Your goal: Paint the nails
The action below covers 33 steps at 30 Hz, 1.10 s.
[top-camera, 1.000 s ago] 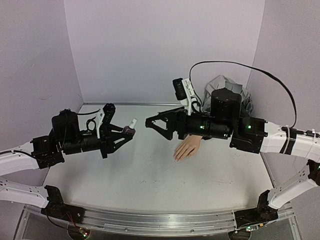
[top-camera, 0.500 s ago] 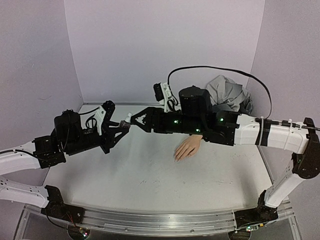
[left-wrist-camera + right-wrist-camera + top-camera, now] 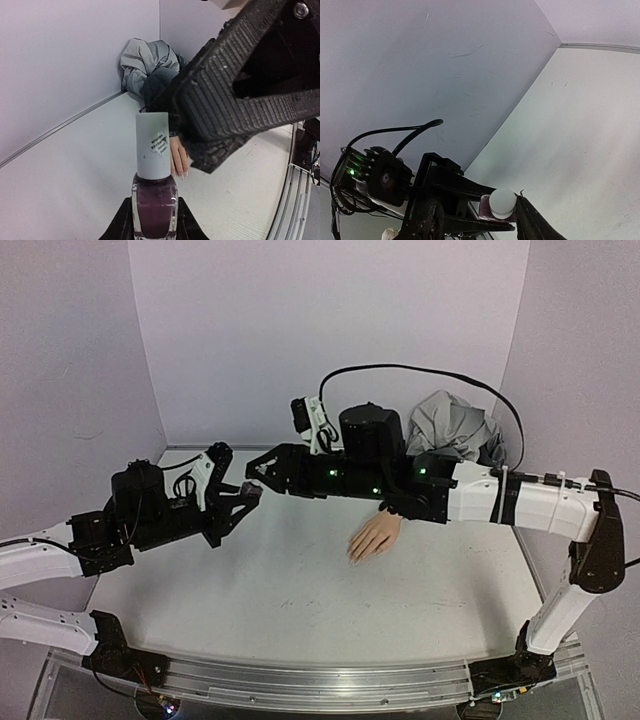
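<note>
On the bench (image 3: 300, 590) the mannequin hand (image 3: 376, 535) lies palm down. My left jaws hold the polish bottle (image 3: 154, 205) in the air, well apart from it. My right jaws stand half-wide around its white cap (image 3: 153, 145), not yet gripping. The nails (image 3: 179, 174) look pale, so I judge all painting remains.

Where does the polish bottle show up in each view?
Top external: left of centre, mostly hidden at the tip of the left gripper, bottle.
Left wrist: bottom centre, upright, with its white cap on top.
Right wrist: bottom centre, with the cap seen end-on.
Shared landmark: the left gripper clamped on the bottle shows in all three views.
</note>
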Motion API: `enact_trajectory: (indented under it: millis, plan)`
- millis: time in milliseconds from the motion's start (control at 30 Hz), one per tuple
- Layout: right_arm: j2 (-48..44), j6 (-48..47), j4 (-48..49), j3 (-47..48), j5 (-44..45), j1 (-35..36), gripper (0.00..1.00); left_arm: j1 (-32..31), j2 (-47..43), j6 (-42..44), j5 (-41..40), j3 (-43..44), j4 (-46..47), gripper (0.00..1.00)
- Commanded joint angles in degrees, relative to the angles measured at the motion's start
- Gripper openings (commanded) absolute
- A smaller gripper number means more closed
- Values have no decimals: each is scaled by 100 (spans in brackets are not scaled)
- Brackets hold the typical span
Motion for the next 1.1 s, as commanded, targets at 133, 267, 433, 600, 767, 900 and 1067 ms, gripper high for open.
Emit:
enact_trajectory:
  millis: [133, 267, 433, 600, 767, 900, 1067]
  plan:
    - [161, 111, 354, 288, 145, 1, 46, 7, -111, -93, -43, -65, 240, 0]
    - [184, 113, 363, 295, 232, -4, 33, 11, -108, -94, -31, -59, 236, 0]
    - [39, -132, 353, 134, 378, -8, 14, 7, -120, -421, 8, -46, 233, 0]
    - [-143, -486, 516, -176, -204, -185, 0, 9, -97, -633, 516, -93, 248, 0]
    - [-410, -2046, 3001, -1286, -5267, -236, 0, 11, -139, -405, 3245, -27, 374, 0]
    - [-558, -1911, 3475, -1921, -5475, -248, 0, 16, -133, -476, 4283, -112, 725, 0]
    - [-830, -2019, 3406, -2206, -4755, -245, 0, 17, -289, -370, 3523, -210, 774, 0]
